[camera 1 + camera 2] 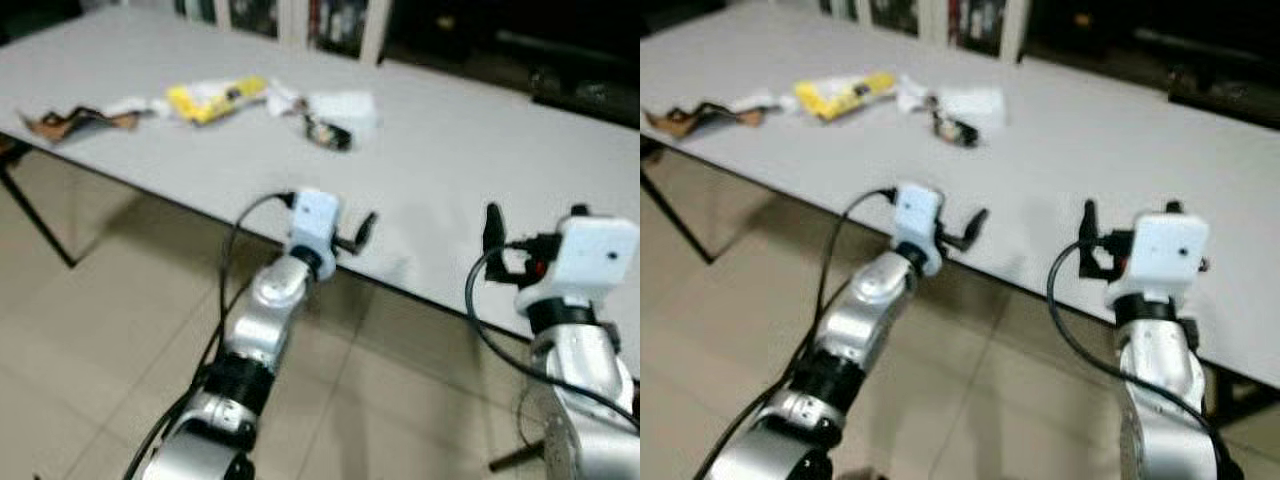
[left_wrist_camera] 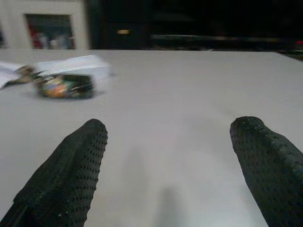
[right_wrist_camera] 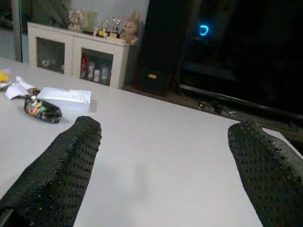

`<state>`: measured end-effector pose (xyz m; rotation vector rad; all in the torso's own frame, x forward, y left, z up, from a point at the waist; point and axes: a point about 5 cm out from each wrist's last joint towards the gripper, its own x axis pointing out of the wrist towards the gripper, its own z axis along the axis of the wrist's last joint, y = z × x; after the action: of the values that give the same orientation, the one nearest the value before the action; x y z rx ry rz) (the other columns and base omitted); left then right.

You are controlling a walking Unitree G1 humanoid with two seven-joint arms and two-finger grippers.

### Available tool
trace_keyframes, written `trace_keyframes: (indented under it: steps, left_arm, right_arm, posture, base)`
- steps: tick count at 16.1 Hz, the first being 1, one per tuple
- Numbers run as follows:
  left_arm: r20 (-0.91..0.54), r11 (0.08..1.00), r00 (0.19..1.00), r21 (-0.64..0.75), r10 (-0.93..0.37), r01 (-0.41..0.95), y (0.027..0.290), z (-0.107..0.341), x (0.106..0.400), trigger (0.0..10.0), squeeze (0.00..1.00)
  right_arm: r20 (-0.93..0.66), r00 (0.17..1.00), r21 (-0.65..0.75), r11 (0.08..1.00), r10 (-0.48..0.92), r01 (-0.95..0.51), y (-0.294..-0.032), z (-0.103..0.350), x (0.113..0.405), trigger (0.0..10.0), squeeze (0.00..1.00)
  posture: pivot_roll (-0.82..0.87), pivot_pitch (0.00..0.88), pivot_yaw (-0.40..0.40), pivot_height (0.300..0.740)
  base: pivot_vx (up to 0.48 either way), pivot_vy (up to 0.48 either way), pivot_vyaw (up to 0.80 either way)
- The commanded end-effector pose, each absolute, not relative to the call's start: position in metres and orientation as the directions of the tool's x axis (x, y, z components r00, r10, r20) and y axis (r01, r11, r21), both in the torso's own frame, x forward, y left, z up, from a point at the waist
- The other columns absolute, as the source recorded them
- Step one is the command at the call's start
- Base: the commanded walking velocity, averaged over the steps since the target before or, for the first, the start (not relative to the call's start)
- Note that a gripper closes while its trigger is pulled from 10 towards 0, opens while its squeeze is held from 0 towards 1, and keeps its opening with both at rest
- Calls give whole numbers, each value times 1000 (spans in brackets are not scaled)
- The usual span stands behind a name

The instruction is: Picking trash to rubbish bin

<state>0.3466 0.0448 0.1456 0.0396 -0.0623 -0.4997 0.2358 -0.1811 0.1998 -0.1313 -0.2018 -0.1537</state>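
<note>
While both hands (image 2: 168, 165) gape, wrappers (image 1: 215, 98) litter table (image 1: 450, 160)

1. There's a big pale grey rectangular table (image 1: 470, 150) with a smooth matte top taking up most of the scene, and its near edge runs diagonally across the head views.
2. Thin black metal table legs (image 1: 30, 215) angle down under its left end.
3. The floor is light beige tile (image 1: 90, 360) with faint grout lines, kinda glossy.
4. Behind the table stands a low white cabinet with glass doors (image 3: 78, 56), with small bottles or jars inside, too blurry to say which.
5. A few small plush toys (image 3: 124, 29) sit along its top.
6. Next to the cabinet is a dark unit with a tiny blue glowing ring light (image 3: 203, 30).
</note>
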Motion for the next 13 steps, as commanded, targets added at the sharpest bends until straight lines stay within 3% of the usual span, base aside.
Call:
trace_keyframes:
  steps: [1, 4, 13]
  left_arm:
    - [61, 881, 880, 65, -472, 468, 48, 150, 349, 10000, 0]
    - [65, 882, 880, 58, -470, 467, 47, 150, 349, 10000, 0]
    - [107, 917, 910, 55, -399, 396, 62, 162, 357, 10000, 0]
  right_arm:
    - [216, 967, -108, 981, -137, 163, -181, 201, 235, 10000, 0]
    - [216, 967, -109, 980, -139, 165, -182, 201, 235, 10000, 0]
    - [218, 970, -114, 984, -109, 136, -178, 200, 237, 10000, 0]
  posture:
    - [89, 65, -58, 740]
    - [87, 64, -56, 740]
    - [94, 59, -55, 740]
  base:
    - [0, 0, -550]
    - [0, 0, -560]
    - [30, 0, 0]
